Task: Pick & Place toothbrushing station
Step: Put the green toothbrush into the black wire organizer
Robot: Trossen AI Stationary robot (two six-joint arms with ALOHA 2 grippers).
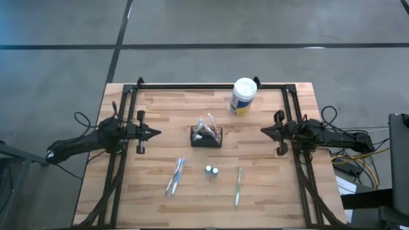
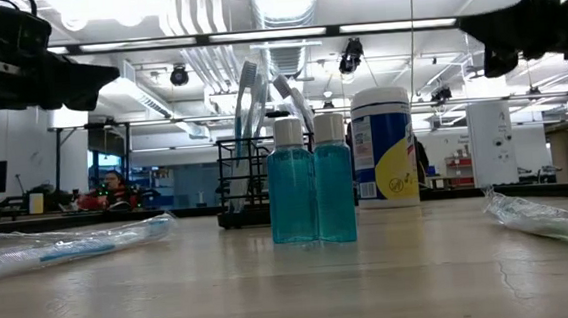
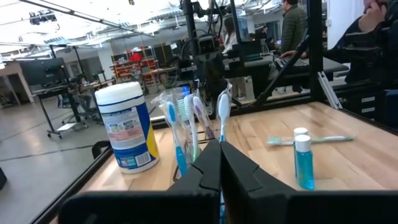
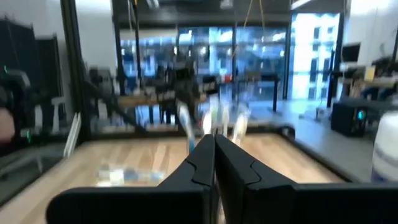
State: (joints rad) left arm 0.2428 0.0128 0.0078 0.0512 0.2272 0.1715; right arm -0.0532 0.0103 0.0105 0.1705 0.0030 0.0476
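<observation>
The toothbrushing station, a small black mesh caddy [image 1: 206, 136], stands on its base at the table's middle with several toothbrushes [image 3: 186, 121] upright in it; it also shows in the low view [image 2: 244, 182]. My left gripper [image 1: 158, 133] is shut and empty, to the caddy's left, above the table. My right gripper [image 1: 263, 130] is shut and empty, to the caddy's right. In the left wrist view the shut fingers [image 3: 219, 163] point at the caddy.
A white canister with a yellow-blue label [image 1: 243, 96] stands at the far side. Two small blue bottles [image 1: 211, 171] stand nearer the front. Wrapped toothbrushes lie at the front left [image 1: 174, 177] and front right [image 1: 238, 186]. People show in the room beyond.
</observation>
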